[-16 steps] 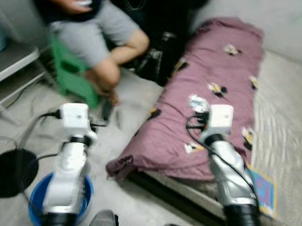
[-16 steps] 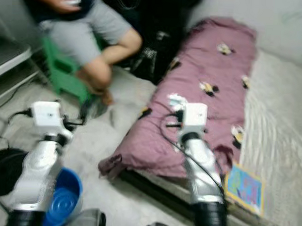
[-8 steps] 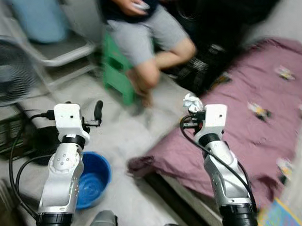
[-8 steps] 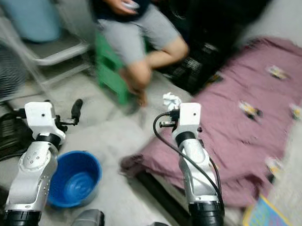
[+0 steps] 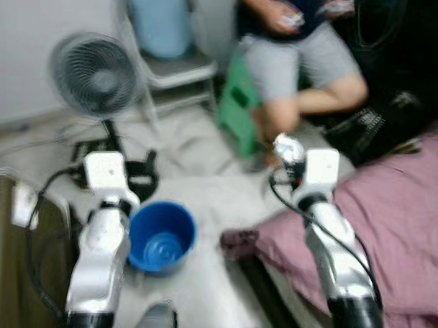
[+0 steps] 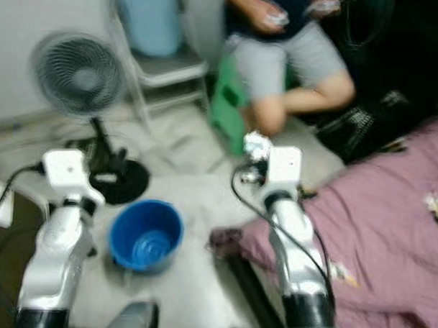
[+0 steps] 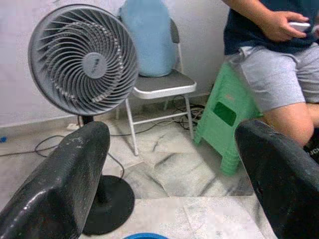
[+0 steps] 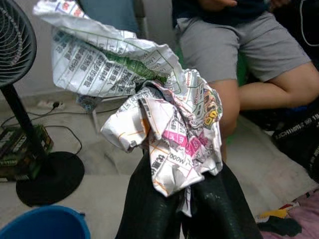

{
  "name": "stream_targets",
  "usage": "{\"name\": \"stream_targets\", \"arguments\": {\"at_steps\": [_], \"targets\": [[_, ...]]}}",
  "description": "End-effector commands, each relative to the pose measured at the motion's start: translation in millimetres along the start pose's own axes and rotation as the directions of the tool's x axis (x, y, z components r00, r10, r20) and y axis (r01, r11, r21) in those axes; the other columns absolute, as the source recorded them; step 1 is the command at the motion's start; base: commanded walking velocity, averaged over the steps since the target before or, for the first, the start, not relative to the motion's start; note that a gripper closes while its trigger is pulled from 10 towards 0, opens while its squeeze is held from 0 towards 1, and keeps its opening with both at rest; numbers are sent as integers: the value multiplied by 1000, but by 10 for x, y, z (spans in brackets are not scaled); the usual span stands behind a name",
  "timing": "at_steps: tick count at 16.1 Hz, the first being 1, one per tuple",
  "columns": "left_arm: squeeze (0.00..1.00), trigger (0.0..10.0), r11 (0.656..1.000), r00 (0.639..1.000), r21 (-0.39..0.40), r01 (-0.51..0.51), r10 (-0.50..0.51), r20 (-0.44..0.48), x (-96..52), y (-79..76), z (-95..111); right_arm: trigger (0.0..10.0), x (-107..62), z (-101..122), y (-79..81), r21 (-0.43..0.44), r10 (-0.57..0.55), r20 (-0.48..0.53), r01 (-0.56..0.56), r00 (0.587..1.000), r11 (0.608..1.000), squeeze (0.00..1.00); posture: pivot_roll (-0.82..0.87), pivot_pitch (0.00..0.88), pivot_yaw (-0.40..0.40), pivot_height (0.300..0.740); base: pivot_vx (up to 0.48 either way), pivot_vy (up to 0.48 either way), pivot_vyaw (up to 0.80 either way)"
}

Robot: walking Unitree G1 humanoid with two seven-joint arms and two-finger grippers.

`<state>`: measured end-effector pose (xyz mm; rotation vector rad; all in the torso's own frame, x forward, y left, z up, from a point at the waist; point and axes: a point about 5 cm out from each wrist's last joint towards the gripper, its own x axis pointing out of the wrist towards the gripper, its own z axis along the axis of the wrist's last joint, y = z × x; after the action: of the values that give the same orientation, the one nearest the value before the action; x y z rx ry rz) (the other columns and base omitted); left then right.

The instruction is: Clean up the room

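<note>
My right gripper (image 8: 172,186) is shut on a crumpled wad of printed paper (image 8: 149,104), held up in front of me over the floor beside the bed; the wad also shows as crumpled paper (image 5: 287,147) above the wrist. My left gripper (image 7: 172,164) stands open with nothing between its fingers (image 7: 60,184), raised over the floor near a blue bucket (image 5: 161,236). The bucket sits on the floor between my two arms, closer to the left one.
A standing fan (image 5: 95,77) and a folding chair (image 5: 172,65) with a blue bag stand at the back left. A person (image 5: 309,45) sits on a green stool (image 5: 239,111). A purple blanket (image 5: 389,235) covers the bed at right. A dark cabinet (image 5: 14,272) is at my left.
The whole view has swung left, away from the bed toward the fan and bucket. My right gripper still holds the crumpled paper; my left stays open.
</note>
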<state>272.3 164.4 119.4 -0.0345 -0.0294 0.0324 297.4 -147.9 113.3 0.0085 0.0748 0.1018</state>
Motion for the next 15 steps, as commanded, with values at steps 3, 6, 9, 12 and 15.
{"name": "stream_targets", "arguments": {"at_steps": [3,6,9,12,15], "targets": [[0,10000,1000,1000,17,4,-4,17,12,12,30,10000,19,32,18,7,4,12,-4,1000,1000,0,-3,58,-80,740,0,0,800],[0,10000,1000,1000,20,5,-5,15,5,-4,13,10000,19,27,18,10,6,13,-7,1000,1000,0,-1,54,-83,740,0,0,800],[0,10000,1000,1000,22,14,-14,5,0,-17,-18,10000,18,22,7,23,-10,20,10,1000,1000,0,-7,38,-71,740,0,0,0],[0,10000,996,996,15,90,-90,-14,63,-145,-42,10000,-17,35,-56,33,-60,37,59,998,998,0,-46,26,-21,740,0,0,0],[0,10000,985,985,5,170,-169,-28,169,-263,-52,10000,-106,29,-164,28,-115,43,114,992,993,0,-92,16,11,740,0,0,0]]}}
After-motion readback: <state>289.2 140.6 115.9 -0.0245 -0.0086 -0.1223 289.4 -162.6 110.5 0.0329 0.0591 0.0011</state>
